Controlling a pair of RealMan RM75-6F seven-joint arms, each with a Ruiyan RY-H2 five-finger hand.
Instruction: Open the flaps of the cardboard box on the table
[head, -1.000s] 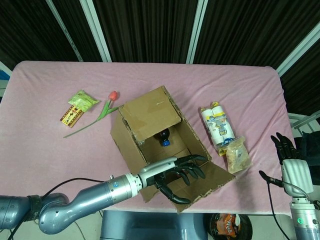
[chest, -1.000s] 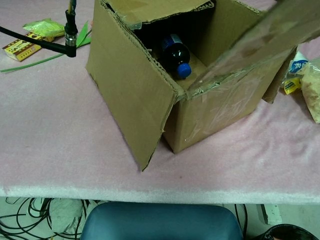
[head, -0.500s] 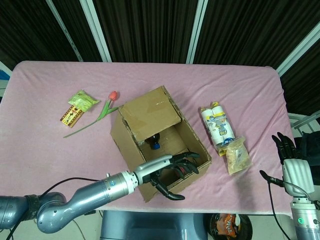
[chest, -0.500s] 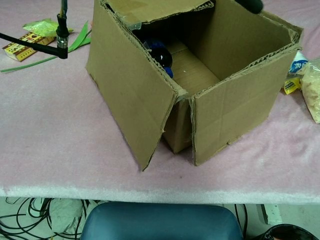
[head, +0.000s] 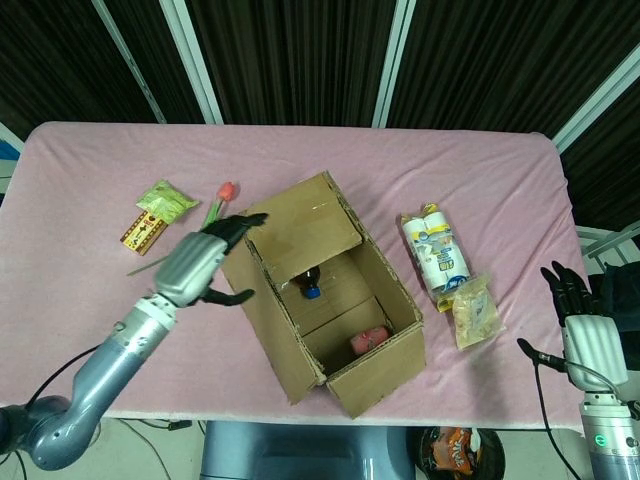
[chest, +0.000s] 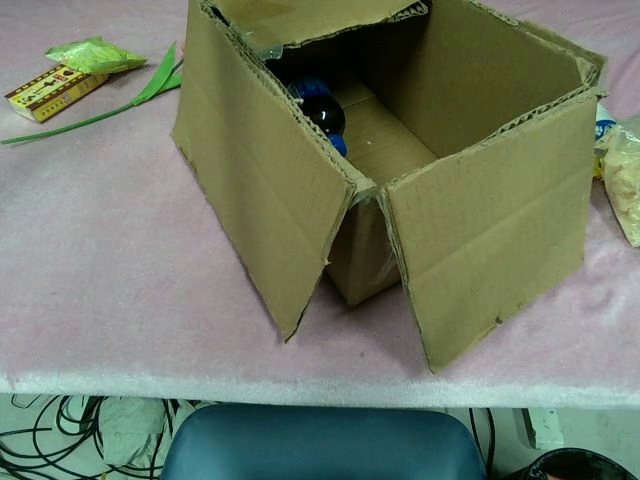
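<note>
At the near table edge, the cardboard box (head: 325, 290) sits with its front flap (chest: 495, 235) now hanging down the outside, where half a second ago it lay shorter against the wall. Left hand (head: 205, 262) has pulled away from that corner to the box's left side, fingers spread, holding nothing. Inside, a dark bottle (head: 310, 285) and a red item (head: 368, 339) show. Far right, the right hand (head: 578, 318) idles, fingers loosely apart, empty.

I've lifted my left hand (head: 200, 265) from the box's (head: 320, 290) near flap (chest: 495, 235) to its left side; that flap now hangs down.
</note>
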